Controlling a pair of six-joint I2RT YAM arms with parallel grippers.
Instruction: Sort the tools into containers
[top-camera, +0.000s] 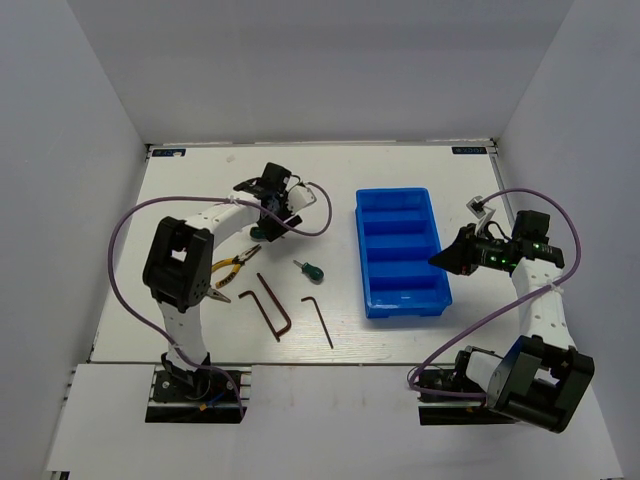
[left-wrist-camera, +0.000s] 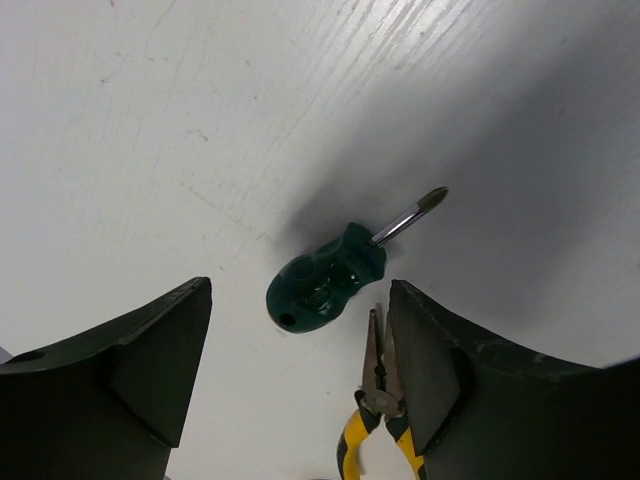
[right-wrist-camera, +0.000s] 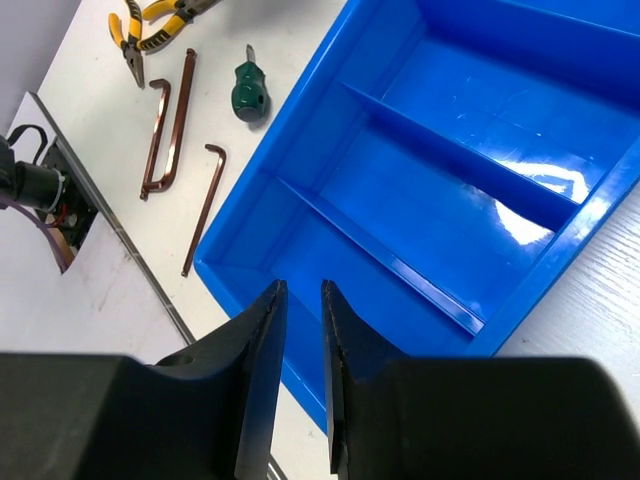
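Observation:
My left gripper (top-camera: 268, 215) hovers open over a stubby green-handled screwdriver (top-camera: 257, 234) lying on the white table. In the left wrist view that screwdriver (left-wrist-camera: 325, 287) lies just beyond the gap of the gripper (left-wrist-camera: 300, 290), untouched. The nose of the yellow-and-black pliers (left-wrist-camera: 378, 395) sits beside the right finger. A second green screwdriver (top-camera: 311, 270) and three dark hex keys (top-camera: 272, 308) lie left of the blue tray (top-camera: 437, 262). The tray's compartments (right-wrist-camera: 470, 110) hold nothing. My right gripper (top-camera: 437, 259) hangs at the tray's right rim. Its fingers (right-wrist-camera: 265, 330) stand a narrow gap apart with nothing between them.
The pliers (top-camera: 234, 267) lie near the left arm's elbow. White walls enclose the table on the left, back and right. A purple cable loops off each arm. In the right wrist view the table's near edge and the left arm's base (right-wrist-camera: 40, 195) show.

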